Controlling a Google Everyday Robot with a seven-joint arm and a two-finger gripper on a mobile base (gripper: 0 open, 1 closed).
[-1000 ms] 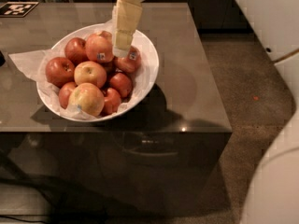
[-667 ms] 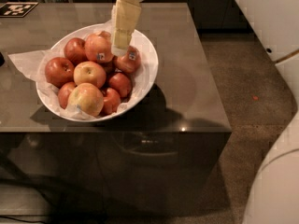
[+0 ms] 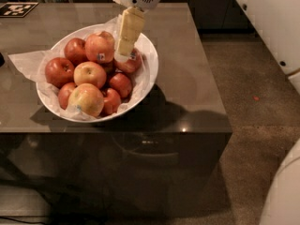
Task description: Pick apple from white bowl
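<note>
The white bowl [image 3: 152, 74] stands on the left half of a brown table, lined with crumpled white paper and heaped with several apples. The apple [image 3: 98, 46], pinkish-red with a pale blush and a small dark sticker, lies on top at the back of the heap. My gripper [image 3: 122, 55] hangs down from the top of the view. Its pale tip is just right of that apple, between it and a smaller, darker red stickered apple [image 3: 132, 63]. It holds nothing that I can see.
The lining paper [image 3: 23, 62] spills over the bowl's left rim. The glossy table [image 3: 187, 83] ends at its front edge just below the bowl. A black-and-white marker tag [image 3: 16, 8] lies at the far left corner. White robot body parts [image 3: 272, 27] stand at the right.
My gripper has come down slightly toward the apples. The bowl and apples have not moved.
</note>
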